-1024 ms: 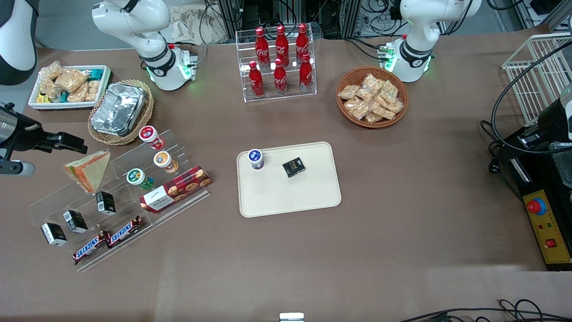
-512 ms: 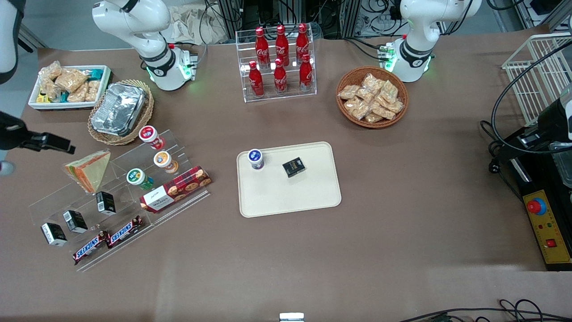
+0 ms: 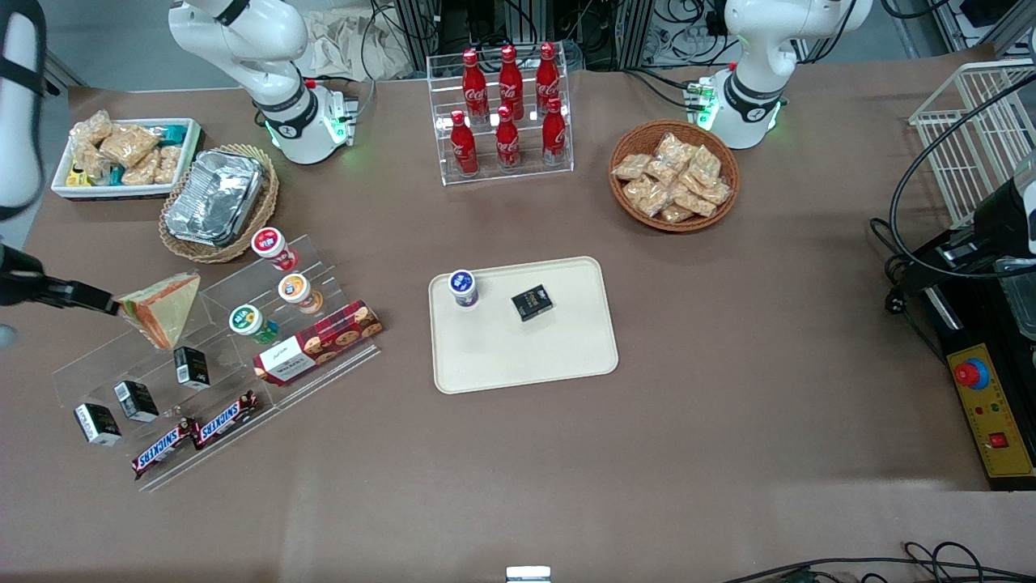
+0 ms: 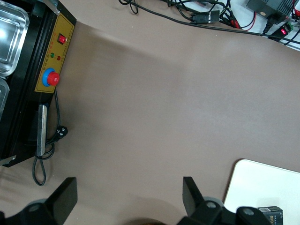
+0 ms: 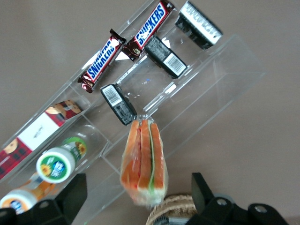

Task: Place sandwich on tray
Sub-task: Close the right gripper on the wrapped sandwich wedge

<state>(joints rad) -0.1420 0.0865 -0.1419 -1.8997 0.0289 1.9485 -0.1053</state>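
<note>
Sandwich [image 5: 143,161]: upright on the clear stepped rack [image 3: 202,356], below the spread fingers.
Gripper [image 5: 138,197]: open, apparently not yet touching the wrap.
Tray [image 3: 566,360]: well apart mid-table, mostly bare.

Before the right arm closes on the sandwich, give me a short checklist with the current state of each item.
1. Gripper open: ok; its fingers stand wide apart.
2. Gripper lined up: ok; the sandwich sits between the two fingers in the wrist view, filling edge toward the camera.
3. Fingers touching the sandwich: not ok; a gap shows on each side.
4. Sandwich in its place: ok; it rests on the clear display rack, upright on an edge.
5. Nothing in the way: cannot tell; a small black box lies close to the sandwich's tip.
6. Room on the tray: ok; a cup and a black box hold one end, the rest is bare.
</note>
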